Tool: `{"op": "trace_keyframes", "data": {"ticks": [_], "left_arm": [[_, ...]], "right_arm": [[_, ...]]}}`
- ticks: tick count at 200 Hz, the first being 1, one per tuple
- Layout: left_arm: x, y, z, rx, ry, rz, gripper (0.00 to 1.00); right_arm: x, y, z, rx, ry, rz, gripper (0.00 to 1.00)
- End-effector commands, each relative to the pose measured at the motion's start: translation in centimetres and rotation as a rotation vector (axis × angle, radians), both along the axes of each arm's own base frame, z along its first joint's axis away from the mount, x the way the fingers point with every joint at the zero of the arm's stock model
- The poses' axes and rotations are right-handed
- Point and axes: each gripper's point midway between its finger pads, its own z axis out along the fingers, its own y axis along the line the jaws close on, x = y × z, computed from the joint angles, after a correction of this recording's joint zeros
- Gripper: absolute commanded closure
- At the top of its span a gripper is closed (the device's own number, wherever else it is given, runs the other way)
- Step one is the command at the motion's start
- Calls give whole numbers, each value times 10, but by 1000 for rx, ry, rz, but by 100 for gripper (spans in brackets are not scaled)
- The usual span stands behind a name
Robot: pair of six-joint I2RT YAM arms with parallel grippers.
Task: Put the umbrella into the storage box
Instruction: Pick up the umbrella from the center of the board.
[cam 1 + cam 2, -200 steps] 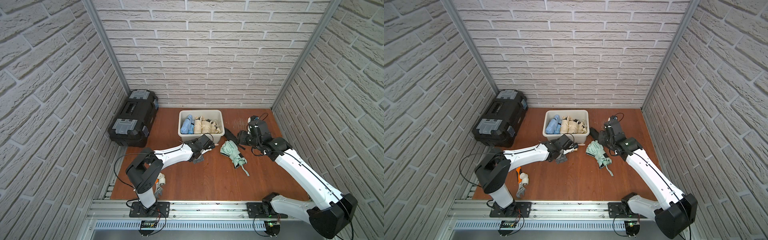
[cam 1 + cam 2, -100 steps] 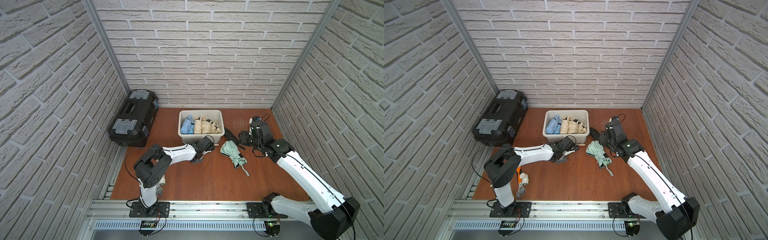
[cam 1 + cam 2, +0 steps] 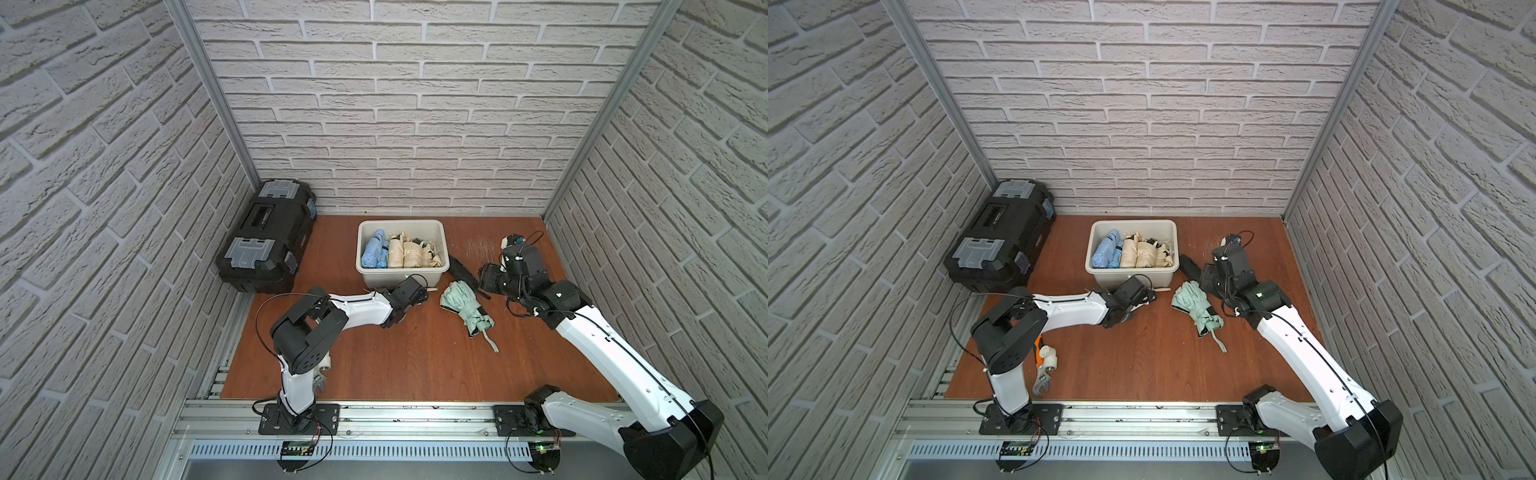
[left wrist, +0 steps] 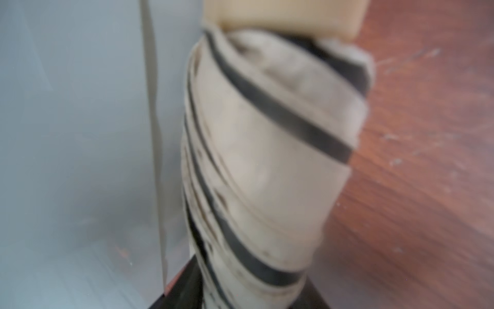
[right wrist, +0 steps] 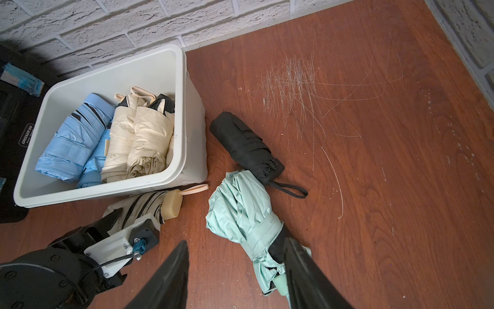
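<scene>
Flanking the cream umbrella (image 5: 145, 204) beside the storage box (image 5: 107, 190) is the left gripper (image 5: 127, 214), clamp uncertain; right gripper (image 5: 238, 243) stands open

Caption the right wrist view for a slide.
Left gripper at the cream striped umbrella beside the storage box; mint umbrella and black umbrella lie on the table.

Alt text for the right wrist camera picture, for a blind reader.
A white storage box holds blue umbrellas and cream umbrellas; beside it on the table lie a black umbrella, a green umbrella and a striped umbrella with the left hand on it. The right hand is open.
</scene>
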Motion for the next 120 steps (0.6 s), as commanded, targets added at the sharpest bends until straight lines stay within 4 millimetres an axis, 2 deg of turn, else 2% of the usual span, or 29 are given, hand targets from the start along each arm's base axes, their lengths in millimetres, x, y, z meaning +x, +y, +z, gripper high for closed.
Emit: {"op": "trace_keyframes", "data": {"ticks": [1,38,62,81,120], "left_arm": [[-11,-1,5,-30,-11,0,62],[-20,-5,21,-95,-50,10,76],[-29,-7,35,-160,-72,27,81],[-38,-11,54,-247,-91,45,81],[-53,-16,102,-574,-49,160,81]], "right_arm": [[1,-4,6,13,-41,-27,41],[0,-6,6,18,-41,-33,41],[-2,-5,6,21,-38,-28,41],[-4,-3,5,22,-33,-9,40],[-5,8,9,25,-42,75,39]]}}
